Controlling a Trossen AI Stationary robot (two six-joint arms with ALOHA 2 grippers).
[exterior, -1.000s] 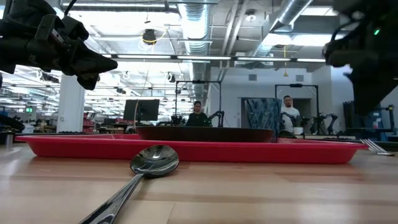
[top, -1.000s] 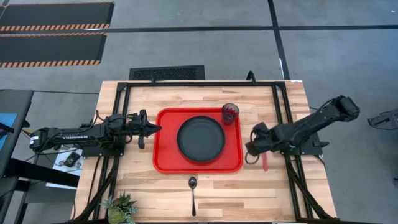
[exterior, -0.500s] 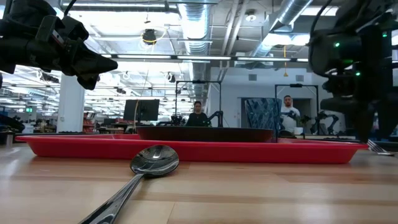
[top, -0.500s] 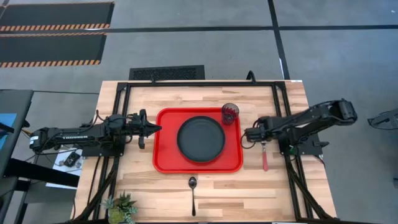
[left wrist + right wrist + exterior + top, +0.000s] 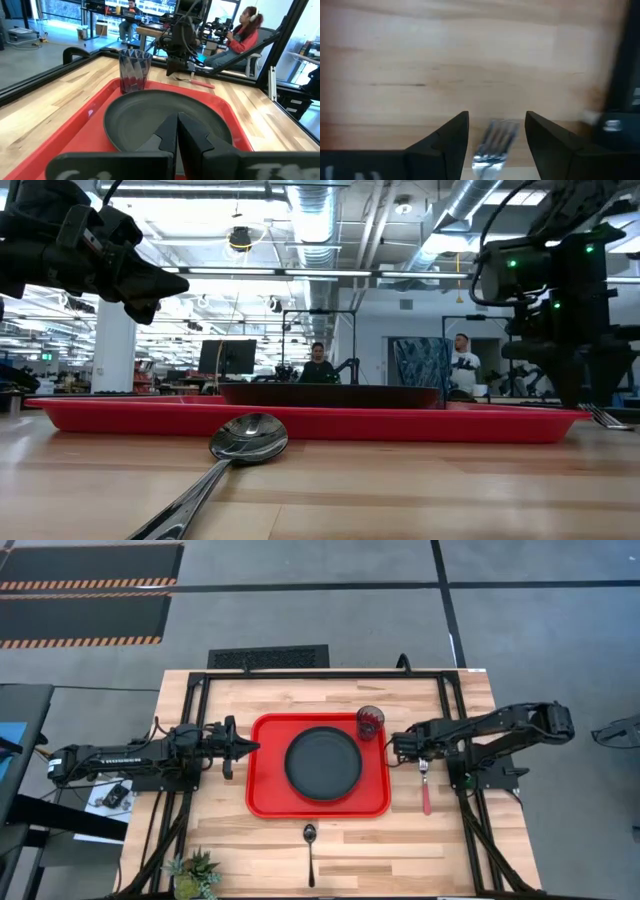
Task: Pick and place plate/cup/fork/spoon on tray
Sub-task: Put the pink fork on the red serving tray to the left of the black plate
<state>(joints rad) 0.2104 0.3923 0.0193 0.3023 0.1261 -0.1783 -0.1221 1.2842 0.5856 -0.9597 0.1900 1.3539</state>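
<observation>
fork (image 5: 425,792) on the table at 3 o'clock of the tray (image 5: 262,802), tines between parted fingers of right gripper (image 5: 496,131), nothing held | since 1.0 s ago right arm swung in over the tines | one plate (image 5: 323,763), one cup (image 5: 370,722) on tray; one spoon (image 5: 310,845) at 6 o'clock | left gripper (image 5: 247,747) closed, empty, at 9 o'clock

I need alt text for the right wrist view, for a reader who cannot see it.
The right gripper hangs open just above a light wooden table, with the silvery tines of the fork lying between its two dark fingers. A dark frame part shows blurred at one edge.
</observation>
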